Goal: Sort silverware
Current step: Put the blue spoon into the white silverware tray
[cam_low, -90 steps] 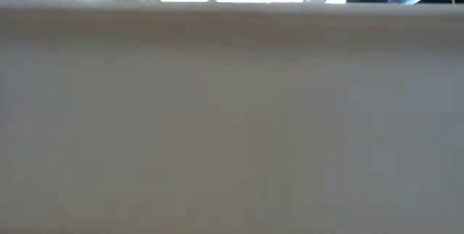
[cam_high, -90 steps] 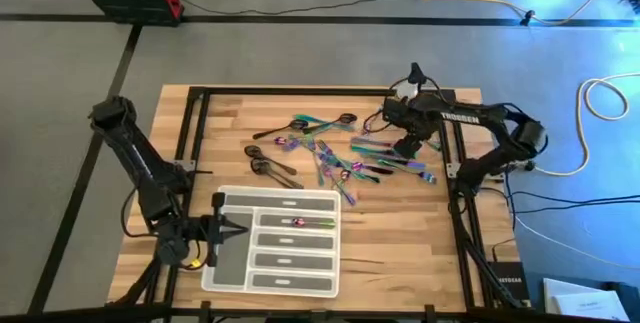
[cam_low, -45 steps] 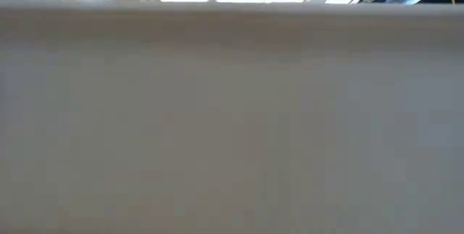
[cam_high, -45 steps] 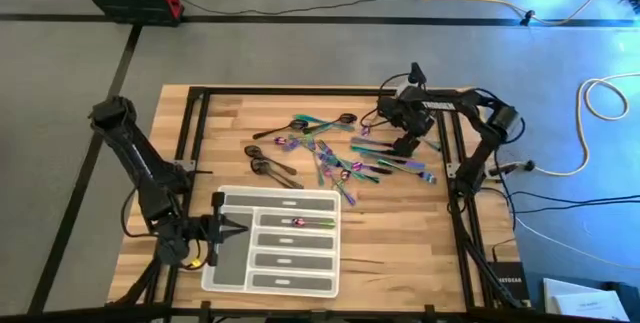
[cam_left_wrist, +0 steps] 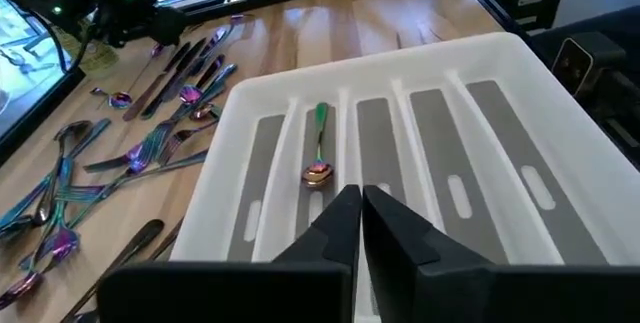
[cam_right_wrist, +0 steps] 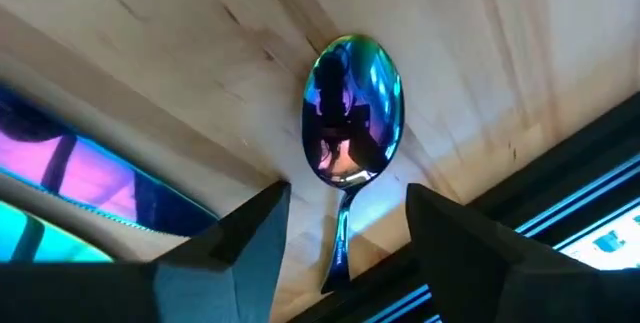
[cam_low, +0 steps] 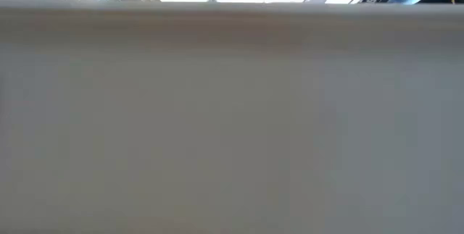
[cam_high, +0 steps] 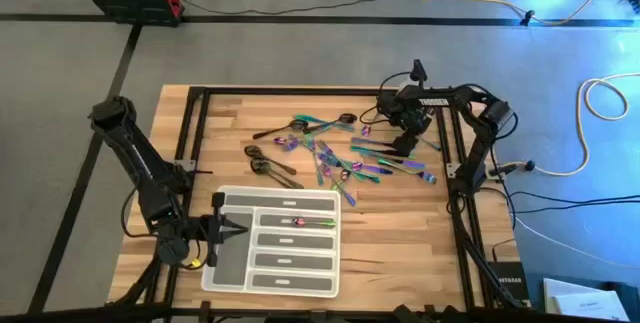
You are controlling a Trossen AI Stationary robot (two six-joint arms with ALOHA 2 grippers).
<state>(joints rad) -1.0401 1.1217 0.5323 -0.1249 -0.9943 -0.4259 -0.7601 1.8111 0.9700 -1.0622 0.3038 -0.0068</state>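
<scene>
An iridescent spoon (cam_right_wrist: 350, 123) is seen lying flat on the wooden table (cam_high: 400, 223), its long axis running away from the right gripper (cam_right_wrist: 342, 228), bowl at the far end and handle between the spread fingers, which grasp nothing. It lies at the scattered silverware's (cam_high: 340, 153) right edge. The left gripper (cam_left_wrist: 360, 213) is seen closed and empty over the white tray (cam_left_wrist: 500, 53).

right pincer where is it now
In the high view the right pincer is low over the right end of the silverware pile; its wrist view shows it open, straddling an iridescent spoon.
</scene>
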